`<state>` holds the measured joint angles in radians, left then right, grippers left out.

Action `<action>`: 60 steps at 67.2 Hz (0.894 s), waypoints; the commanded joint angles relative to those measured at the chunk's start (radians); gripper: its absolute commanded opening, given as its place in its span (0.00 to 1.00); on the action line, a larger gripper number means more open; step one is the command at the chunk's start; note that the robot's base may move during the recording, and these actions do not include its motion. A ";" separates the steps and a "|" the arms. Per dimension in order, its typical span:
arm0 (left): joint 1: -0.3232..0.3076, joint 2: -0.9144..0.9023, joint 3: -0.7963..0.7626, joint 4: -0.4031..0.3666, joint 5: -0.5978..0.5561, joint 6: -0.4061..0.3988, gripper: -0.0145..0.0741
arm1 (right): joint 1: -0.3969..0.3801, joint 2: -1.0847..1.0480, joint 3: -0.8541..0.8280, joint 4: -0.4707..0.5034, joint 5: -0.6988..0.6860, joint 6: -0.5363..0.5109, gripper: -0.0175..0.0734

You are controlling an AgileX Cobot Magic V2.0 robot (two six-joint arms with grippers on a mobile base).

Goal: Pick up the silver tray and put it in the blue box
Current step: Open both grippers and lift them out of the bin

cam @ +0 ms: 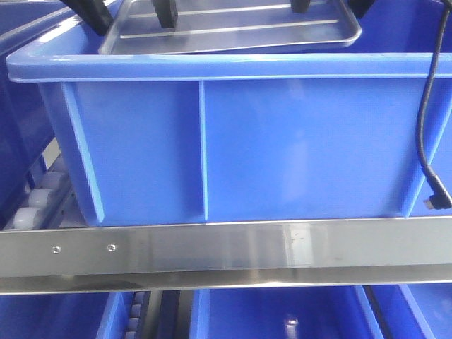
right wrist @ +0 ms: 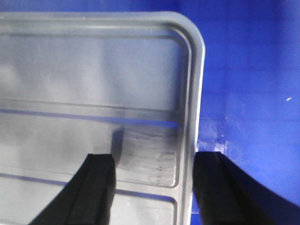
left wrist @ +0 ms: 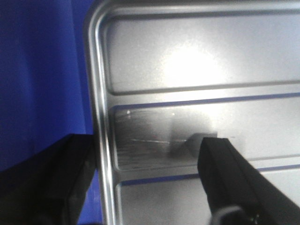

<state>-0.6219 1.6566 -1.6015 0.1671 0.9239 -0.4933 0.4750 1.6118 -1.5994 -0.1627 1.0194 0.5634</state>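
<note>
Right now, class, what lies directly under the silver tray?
Under the silver tray is the blue box; both wrist views show blue beside its edges. Anything beneath the tray itself is covered.
</note>
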 commanded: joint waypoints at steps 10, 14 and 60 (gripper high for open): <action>0.039 -0.045 -0.040 -0.057 -0.067 -0.011 0.58 | -0.016 -0.041 -0.039 -0.007 -0.083 -0.012 0.70; 0.039 -0.045 -0.040 -0.057 -0.067 -0.011 0.58 | -0.016 -0.041 -0.039 -0.007 -0.093 -0.012 0.70; 0.037 -0.077 -0.035 -0.062 -0.163 -0.011 0.17 | -0.009 -0.051 -0.031 0.037 -0.146 -0.093 0.25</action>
<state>-0.5833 1.6515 -1.6109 0.1014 0.8483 -0.4933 0.4641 1.6118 -1.5994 -0.1381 0.9593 0.5312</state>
